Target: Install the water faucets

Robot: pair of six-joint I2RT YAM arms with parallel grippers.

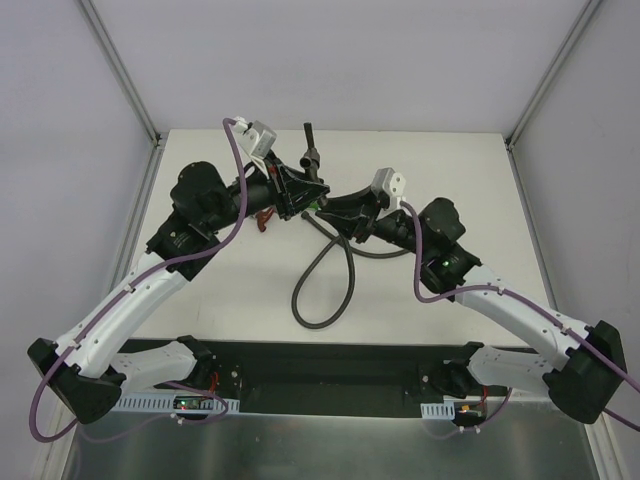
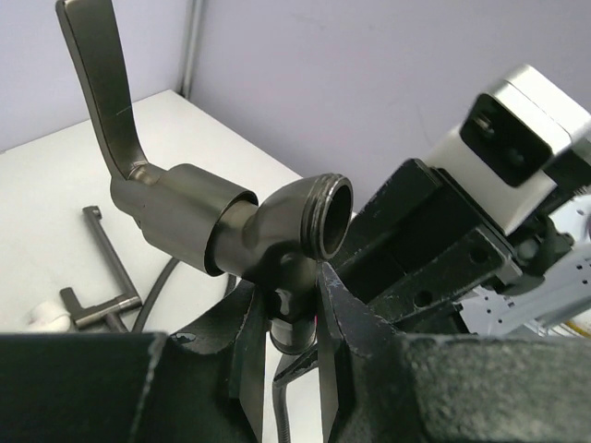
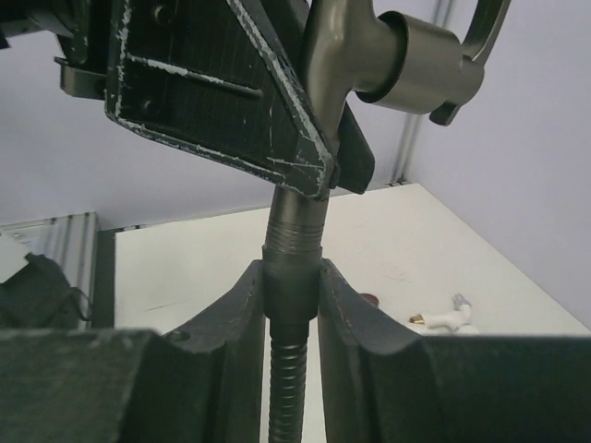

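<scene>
Jaws on my left gripper [image 2: 291,323] are clenched on the short stem under the grey metal faucet [image 2: 185,217], held up off the table [image 2: 55,175] at the centre of the left wrist view. Its lever handle [image 2: 102,83] rises to the upper left of that frame, and its threaded mouth [image 2: 328,217] opens toward the upper right. A dark T-shaped pipe piece [image 2: 111,268] lies on the table at lower left.

My right gripper [image 3: 291,305] is clamped around the end of the dark flexible hose [image 3: 286,388], at the bottom centre of the right wrist view. The hose's threaded collar [image 3: 295,226] stands just above my fingers [image 3: 355,323] and runs up to the faucet's underside; whether it is screwed in I cannot tell. A white plastic faucet [image 3: 443,320] lies on the table at lower right.
</scene>
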